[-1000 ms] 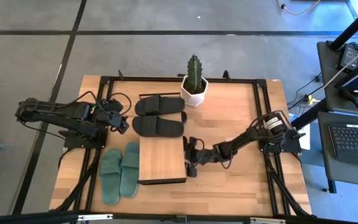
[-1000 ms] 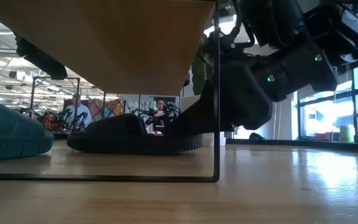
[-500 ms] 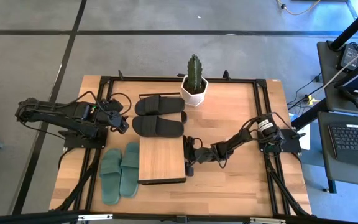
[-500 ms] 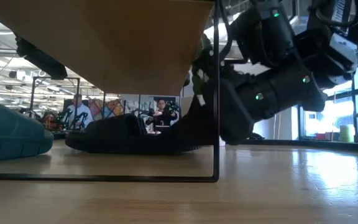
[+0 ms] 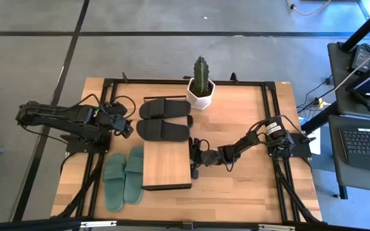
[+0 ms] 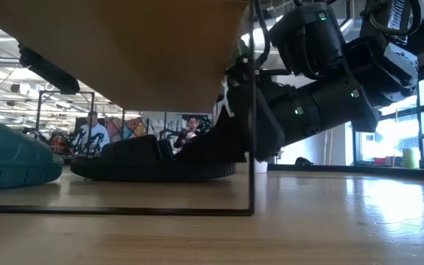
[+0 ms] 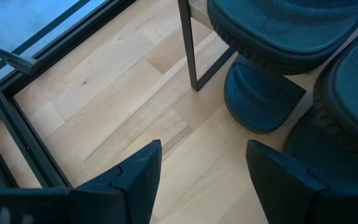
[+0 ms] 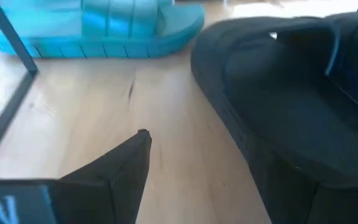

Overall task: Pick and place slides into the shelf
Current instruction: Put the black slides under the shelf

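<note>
The shelf (image 5: 167, 165) stands near the table's middle, its plank top (image 6: 124, 44) overhead in the low view. Two black slides lie under it. My right gripper (image 5: 194, 160) is open at the shelf's right edge, against one slide's right end. Two more black slides (image 5: 164, 130) lie flat on top of the shelf at its far end, and the green pair (image 5: 124, 176) lies flat to its left. My left gripper (image 7: 204, 144) hangs open over bare table left of the black slides, touching nothing. Six slides show in all. My right gripper comes in low and nearly level from the table's right. That black slide's right end (image 8: 247, 143) lies where one finger would be and hides it; the other finger (image 8: 132, 162) stands clear, with bare wood between. That end (image 6: 223, 147) is raised a little and the far end rests on the table.
A potted cactus (image 5: 201, 83) stands at the table's far edge, right of the black slides. A thin black shelf leg (image 6: 253, 110) rises just in front of the right gripper. Bare wood (image 5: 236, 192) spreads right of the shelf. A black frame (image 5: 272, 128) borders the table. People show in the room behind.
My right gripper has moved only a little at the shelf's right edge, and its wrist has tipped lower. The black slide has slid along the table farther left under the shelf, its right end staying raised at the gripper.
</note>
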`<state>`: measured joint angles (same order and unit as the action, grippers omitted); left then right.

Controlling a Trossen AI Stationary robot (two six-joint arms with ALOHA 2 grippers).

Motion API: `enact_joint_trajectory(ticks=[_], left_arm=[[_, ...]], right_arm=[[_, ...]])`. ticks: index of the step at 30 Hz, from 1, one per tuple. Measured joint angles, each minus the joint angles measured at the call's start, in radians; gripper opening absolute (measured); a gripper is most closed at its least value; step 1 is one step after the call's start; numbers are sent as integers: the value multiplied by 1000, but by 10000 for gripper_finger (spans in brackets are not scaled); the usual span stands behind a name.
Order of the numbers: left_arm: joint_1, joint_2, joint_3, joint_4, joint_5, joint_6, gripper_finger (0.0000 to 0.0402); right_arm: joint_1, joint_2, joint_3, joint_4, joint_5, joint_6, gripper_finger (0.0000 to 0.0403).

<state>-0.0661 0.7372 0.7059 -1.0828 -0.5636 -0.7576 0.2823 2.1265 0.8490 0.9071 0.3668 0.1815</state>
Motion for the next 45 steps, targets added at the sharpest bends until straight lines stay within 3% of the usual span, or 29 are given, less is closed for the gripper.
enact_joint_trajectory(ticks=[29,37,40,45], left_arm=[[0,0,0,0,10,-74,225],[-1,0,0,-1,212,-72,225],[-20,6,0,4,285,-72,225],[-103,18,-78,156,359,-47,225]], right_arm=[[7,-3,9,-75,90,-44,259],[42,-144,-37,-308,177,-59,259],[44,-206,-109,-316,177,-37,259],[33,-285,-252,-225,178,0,259]])
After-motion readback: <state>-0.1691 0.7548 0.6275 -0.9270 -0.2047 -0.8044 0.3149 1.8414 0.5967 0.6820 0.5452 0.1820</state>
